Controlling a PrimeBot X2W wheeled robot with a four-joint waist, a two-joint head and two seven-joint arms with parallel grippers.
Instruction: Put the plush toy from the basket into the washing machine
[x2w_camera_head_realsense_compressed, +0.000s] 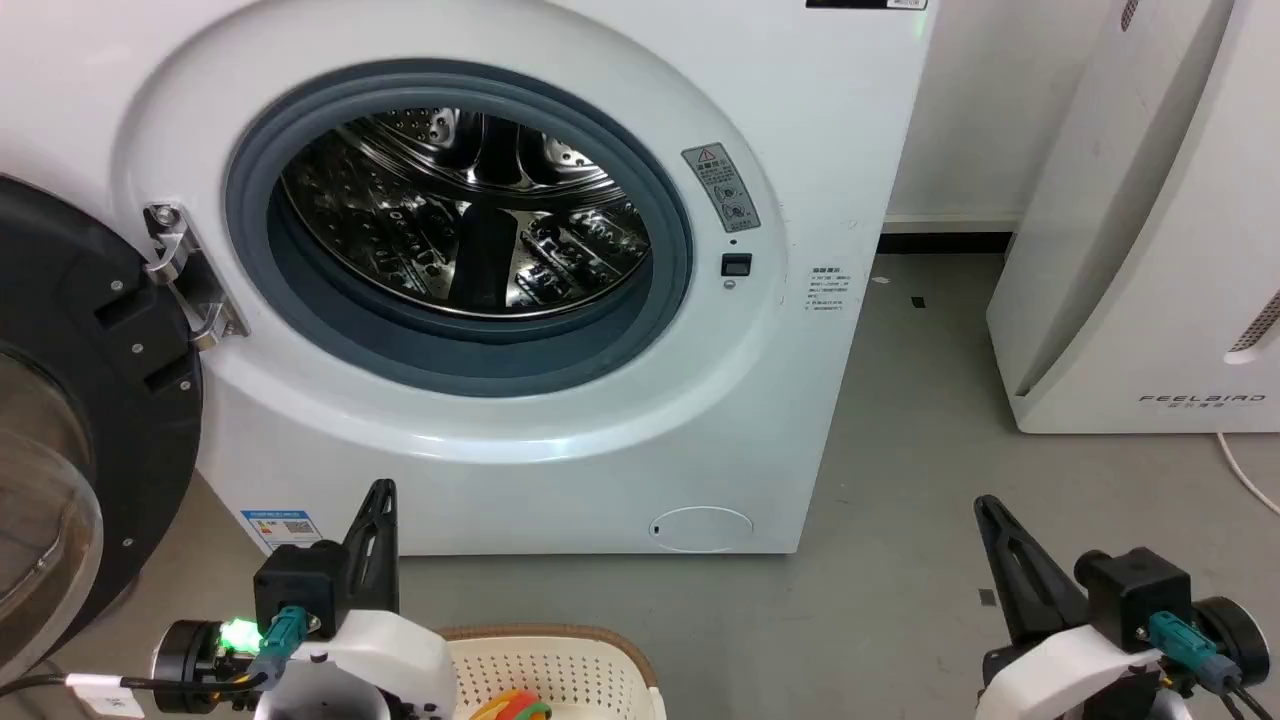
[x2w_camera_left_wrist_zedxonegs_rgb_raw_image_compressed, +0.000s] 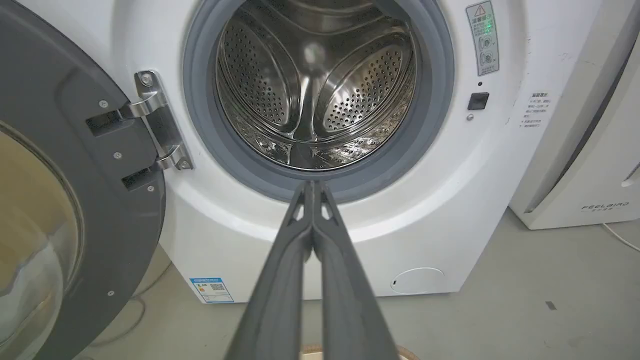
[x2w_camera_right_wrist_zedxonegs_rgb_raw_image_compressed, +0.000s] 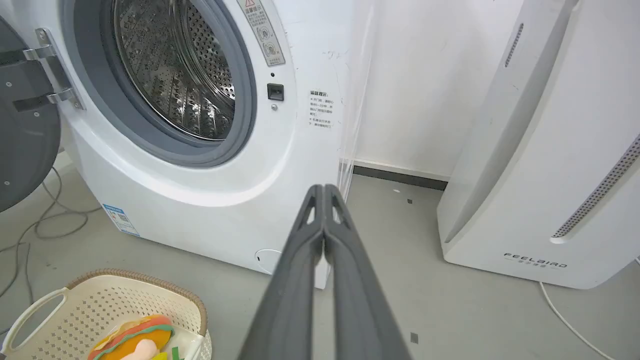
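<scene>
The plush toy (x2w_camera_head_realsense_compressed: 512, 708) lies in the basket (x2w_camera_head_realsense_compressed: 575, 655), just right of the left gripper (x2w_camera_head_realsense_compressed: 382, 495) — the right gripper (x2w_camera_head_realsense_compressed: 988, 506) is well apart — both with fingers pressed together.

A tall white appliance (x2w_camera_head_realsense_compressed: 1150, 250) stood on the grey floor (x2w_camera_head_realsense_compressed: 900, 420), with the word FEELBIRD (x2w_camera_head_realsense_compressed: 1202, 399) printed low on its front and a perforated vent strip (x2w_camera_head_realsense_compressed: 1262, 325) just above. A white cord (x2w_camera_head_realsense_compressed: 1245, 472) trailed from its base. Behind it rose a white wall (x2w_camera_head_realsense_compressed: 980, 100) with a dark baseboard (x2w_camera_head_realsense_compressed: 945, 242). Well away from it, loose grey cables (x2w_camera_right_wrist_zedxonegs_rgb_raw_image_compressed: 55, 216) lay looped.
</scene>
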